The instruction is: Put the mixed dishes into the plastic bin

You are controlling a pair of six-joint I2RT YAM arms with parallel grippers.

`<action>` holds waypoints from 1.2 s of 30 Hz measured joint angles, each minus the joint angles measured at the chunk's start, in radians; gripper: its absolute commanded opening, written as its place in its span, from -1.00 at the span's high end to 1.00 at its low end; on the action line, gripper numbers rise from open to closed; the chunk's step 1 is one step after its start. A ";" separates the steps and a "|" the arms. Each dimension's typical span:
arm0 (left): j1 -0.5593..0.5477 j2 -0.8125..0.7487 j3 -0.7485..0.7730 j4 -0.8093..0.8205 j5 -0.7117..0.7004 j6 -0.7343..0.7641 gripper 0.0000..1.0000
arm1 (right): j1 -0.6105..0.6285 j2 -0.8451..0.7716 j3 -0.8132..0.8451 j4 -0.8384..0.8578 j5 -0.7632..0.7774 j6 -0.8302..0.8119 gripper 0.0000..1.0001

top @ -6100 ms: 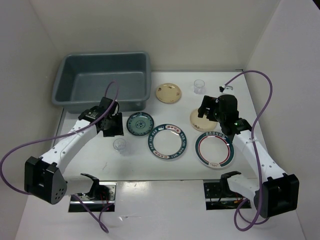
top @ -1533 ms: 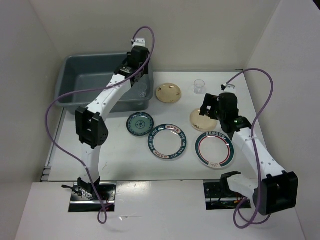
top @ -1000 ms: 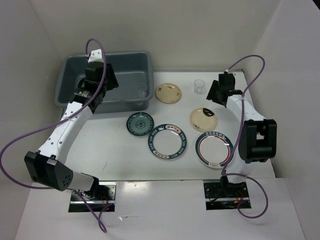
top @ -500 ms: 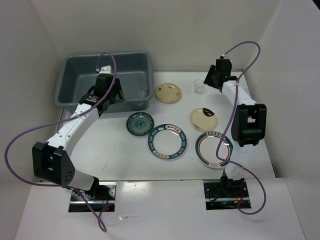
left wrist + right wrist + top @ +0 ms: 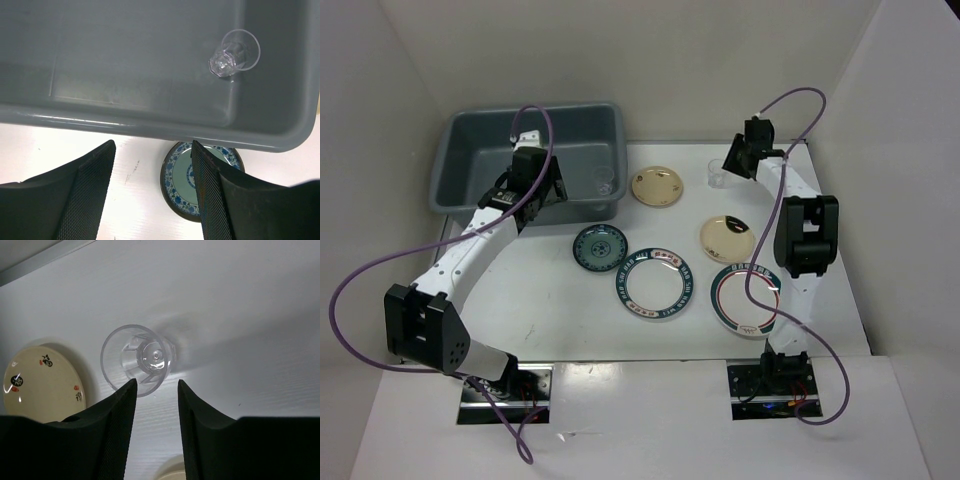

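Note:
The grey plastic bin stands at the back left with one clear cup lying inside it, the same cup that shows in the left wrist view. My left gripper hovers over the bin's near rim, open and empty. A second clear cup stands at the back right. My right gripper is open just short of that cup, its fingertips apart from it. On the table lie the teal saucer, two cream plates and two patterned plates.
White walls close in the back and both sides. The right arm stretches far back along the right side, its purple cable arching above it. The teal saucer lies just outside the bin's near wall.
The right arm has swung from the near cream plate to the back cup and its jaws have narrowed. The left gripper has drawn back to the bin's near rim, jaws wider, leaving the cup inside.

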State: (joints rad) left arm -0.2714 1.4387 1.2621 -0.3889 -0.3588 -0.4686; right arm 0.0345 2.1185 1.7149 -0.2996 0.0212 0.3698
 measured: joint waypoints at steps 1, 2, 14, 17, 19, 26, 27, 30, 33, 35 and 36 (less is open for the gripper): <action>0.000 0.000 0.000 0.001 -0.005 0.000 -0.40 | 0.000 0.008 0.008 0.000 0.000 0.000 0.13; 0.000 0.000 0.000 0.000 -0.010 0.000 -0.40 | 0.000 0.016 0.019 -0.001 0.000 0.001 0.16; 0.000 0.000 -0.004 0.002 -0.039 0.022 -0.40 | 0.000 0.095 0.093 -0.020 0.020 0.007 0.37; 0.000 0.000 -0.012 0.001 -0.040 0.023 -0.40 | 0.000 0.102 0.093 -0.034 0.031 0.002 0.56; 0.000 0.000 -0.014 0.001 -0.041 0.023 -0.40 | 0.000 0.102 0.093 -0.036 0.035 -0.001 0.76; 0.000 0.000 -0.021 0.001 -0.051 0.024 -0.40 | 0.009 0.098 0.093 -0.045 0.049 -0.026 0.98; 0.000 -0.001 -0.024 0.002 -0.052 0.024 -0.40 | 0.016 0.093 0.093 -0.052 0.055 -0.038 0.98; 0.000 -0.002 -0.028 0.001 -0.055 0.024 -0.40 | 0.062 0.069 0.117 -0.106 0.103 -0.082 0.98; 0.000 -0.004 -0.036 0.005 -0.055 0.023 -0.40 | 0.154 0.056 0.228 -0.160 0.143 -0.134 0.98; 0.000 -0.006 -0.043 0.007 -0.055 0.023 -0.40 | 0.223 0.047 0.315 -0.175 0.148 -0.159 0.98; 0.000 -0.008 -0.047 0.009 -0.055 0.022 -0.40 | 0.253 0.040 0.359 -0.182 0.145 -0.170 0.98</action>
State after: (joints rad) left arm -0.2714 1.4311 1.2156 -0.3798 -0.4141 -0.4465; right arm 0.2878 2.1582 2.0735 -0.4812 0.1665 0.2001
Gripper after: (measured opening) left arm 0.698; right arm 0.020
